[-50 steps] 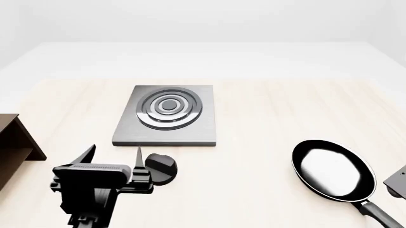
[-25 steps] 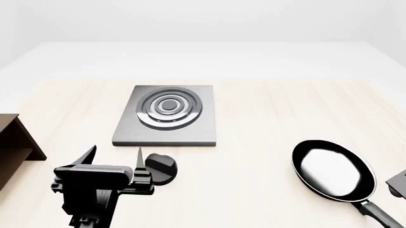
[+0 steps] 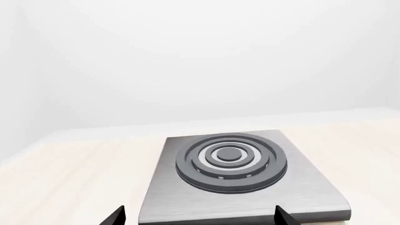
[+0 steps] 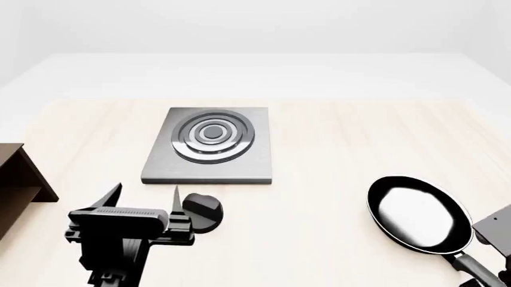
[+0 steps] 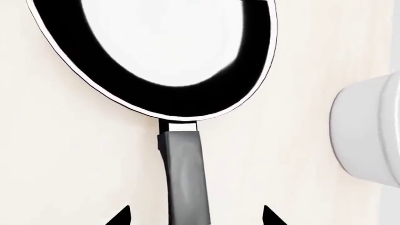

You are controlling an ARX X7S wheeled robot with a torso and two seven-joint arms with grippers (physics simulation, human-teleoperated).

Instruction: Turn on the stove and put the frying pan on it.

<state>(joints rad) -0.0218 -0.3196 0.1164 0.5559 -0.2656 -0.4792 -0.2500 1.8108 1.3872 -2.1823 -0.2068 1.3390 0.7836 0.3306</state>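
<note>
Head view first: stove [image 4: 210, 145], flat grey plate with dark concentric rings, sitting around mid-bench, a bit toward the left edge and well back from the near edge. Separate round black knob [image 4: 203, 211] lying on the bench just in front of the plate's near side, apart from it. Frying pan [image 4: 419, 214] way over by the right edge, flat on the wood, glossy pale inside, handle [image 4: 479, 272] running off toward the near right corner. Well apart from the stove.

Left gripper [image 4: 145, 198] spread wide, holding nothing, right-hand fingertip just beside the knob; can't tell if it's actually touching. Left wrist view shows both fingertips [image 3: 115, 216] poking up with the stove [image 3: 240, 176] straight ahead.

Right gripper barely peeking in at the right edge of the head view. Right wrist view: fingertips [image 5: 121, 217] parted either side of the pan handle [image 5: 185, 180], not clamped on it. White round bowl [image 5: 370, 133] beside the pan [image 5: 166, 51].

Brown wooden shelf [image 4: 18, 185] at the left edge.
</note>
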